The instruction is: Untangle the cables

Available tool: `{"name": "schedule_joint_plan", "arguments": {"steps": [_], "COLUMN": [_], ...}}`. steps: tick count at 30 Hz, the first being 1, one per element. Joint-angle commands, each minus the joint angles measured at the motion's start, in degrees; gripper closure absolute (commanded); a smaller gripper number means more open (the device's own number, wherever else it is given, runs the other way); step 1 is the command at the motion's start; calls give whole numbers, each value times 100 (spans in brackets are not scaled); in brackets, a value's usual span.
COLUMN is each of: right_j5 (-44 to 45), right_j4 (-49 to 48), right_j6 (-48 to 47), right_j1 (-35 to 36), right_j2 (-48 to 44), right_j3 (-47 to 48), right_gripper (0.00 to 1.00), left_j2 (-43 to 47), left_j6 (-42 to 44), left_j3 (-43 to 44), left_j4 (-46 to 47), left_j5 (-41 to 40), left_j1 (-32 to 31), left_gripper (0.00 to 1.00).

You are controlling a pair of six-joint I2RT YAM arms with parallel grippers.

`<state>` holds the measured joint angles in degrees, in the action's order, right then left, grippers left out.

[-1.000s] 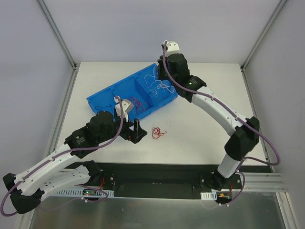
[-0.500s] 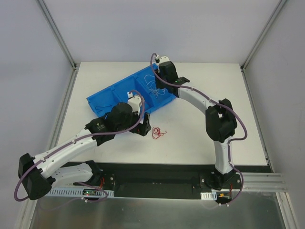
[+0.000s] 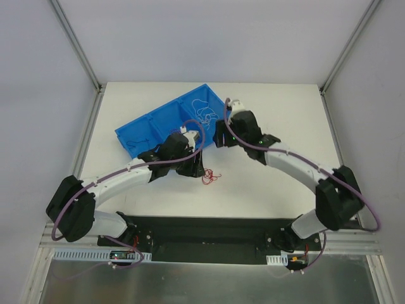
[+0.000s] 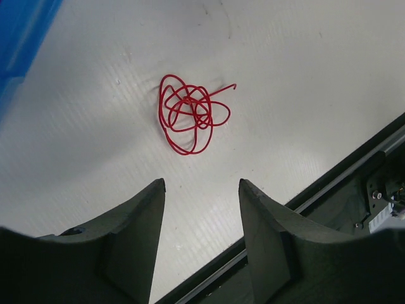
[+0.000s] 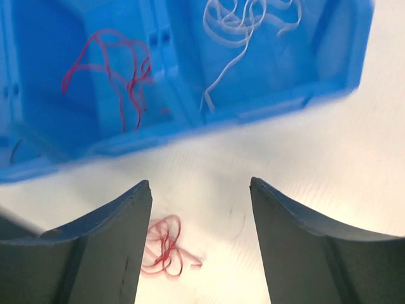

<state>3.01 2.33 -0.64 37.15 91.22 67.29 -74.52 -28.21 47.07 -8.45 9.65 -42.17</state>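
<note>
The white bench (image 3: 285, 120) was the largest thing before me. On its far left part lay a blue bin (image 3: 140, 130), turned at an angle, with its compartments in a row. My left arm (image 3: 120, 180) reached from the near left corner toward the middle of the bench. My right arm (image 3: 291, 164) bent in from the near right side. The two wrists were near each other, just in front of the near wall of the bin.

My left tool (image 4: 202, 185) hung above the bench with its two fingers apart and nothing between them, so it was open and held nothing. My right tool (image 5: 200, 185) was the same: fingers spread, an empty gap, no grip on anything. Its camera looked down on the near wall of the bin and on the bench in front of it.

The cables were in four places. A bunch of white cables (image 5: 243, 25) lay in the right end compartment of the bin. Some loose red cables (image 5: 114, 69) lay in the compartment next to that one, and some dark ones in the left end compartment. A small red tangle (image 4: 190, 114) lay alone on the bare bench, outside the bin and near its front wall. It was just ahead of the fingers of my left tool, and neither tool touched it.
</note>
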Motion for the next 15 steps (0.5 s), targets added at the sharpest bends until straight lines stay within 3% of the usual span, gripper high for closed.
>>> {"name": "schedule_joint_plan", "arguments": {"steps": [1,5,8,15], "right_j5": [-134,174,-71,-239], "right_j4": [-1215,-1041,-1051,-806], "right_j6": [907,1575,1770,1814], "right_j1": [336,671,671,671], "right_j2": [-1279,-1993,-2082,-1399], "right_j3": [-1864,-2850,-3247,-2898], "right_gripper": [35,37,38,47], "left_j2": [-413,-493,-388,-256], "left_j6": [-194,-325,-527,-818], "left_j3": [145,-101,-425,-884], "left_j4": [458,695,966,1302], "left_j5": [248,186,178,222], "left_j1": [-71,-195,-221,-221], "left_gripper": [51,52,51,41]}}
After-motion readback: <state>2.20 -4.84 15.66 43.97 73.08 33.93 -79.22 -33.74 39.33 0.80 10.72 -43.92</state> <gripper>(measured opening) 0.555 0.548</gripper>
